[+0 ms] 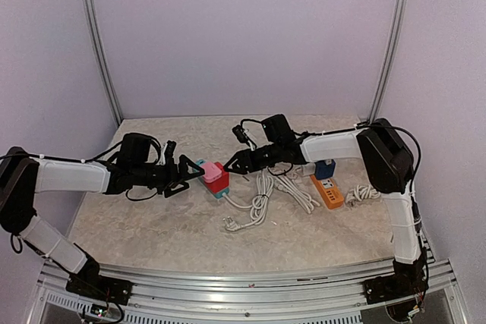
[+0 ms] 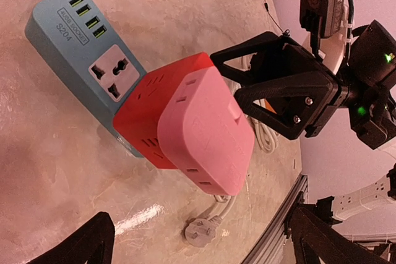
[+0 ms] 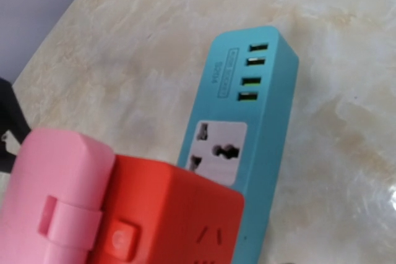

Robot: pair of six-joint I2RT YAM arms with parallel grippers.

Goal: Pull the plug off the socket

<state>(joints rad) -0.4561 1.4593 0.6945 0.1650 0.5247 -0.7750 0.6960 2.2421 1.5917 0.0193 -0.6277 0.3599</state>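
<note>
Pink plug (image 1: 209,171) — left end effector (image 1: 192,174), right end effector (image 1: 228,165) horizontal, flanking

An orange power strip (image 1: 329,192) lies on the right part of the marble table (image 1: 152,221), with a dark blue block (image 1: 325,168) at its far end. Just beside it (further right) lies a small coil of white cord (image 1: 363,193).

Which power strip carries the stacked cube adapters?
The blue strip, holding the red cube with the pink cube on it; the orange strip lies apart, rightward.
</note>
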